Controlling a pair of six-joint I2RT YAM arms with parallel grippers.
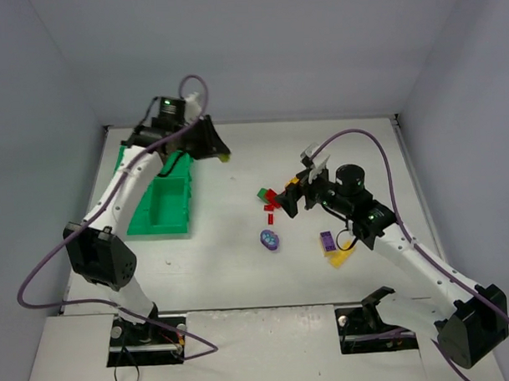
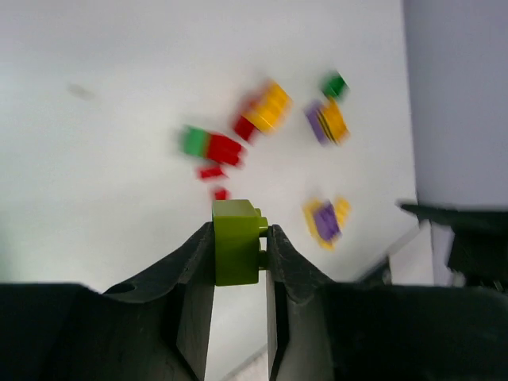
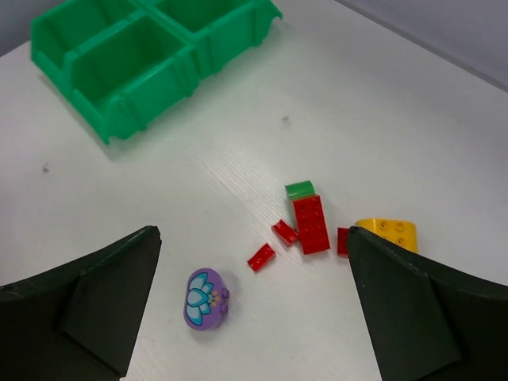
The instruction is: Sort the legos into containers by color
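Note:
My left gripper (image 2: 239,238) is shut on a lime lego (image 2: 236,252), held in the air just right of the green containers (image 1: 159,220). In the top view this gripper (image 1: 223,153) hangs near the tray's far right corner. My right gripper (image 3: 252,235) is open and hovers over the loose legos. Below it lie a long red brick (image 3: 311,224), two small red pieces (image 3: 261,257), a green brick (image 3: 300,190), a yellow brick (image 3: 389,232) and the oval purple patterned piece (image 3: 206,298). Nothing is between its fingers.
A purple brick on a yellow plate (image 1: 332,245) lies near the right arm's forearm. The left wrist view shows more legos, blurred: an orange one (image 2: 270,107) and a purple-and-orange pair (image 2: 327,121). Grey walls close in the table on three sides.

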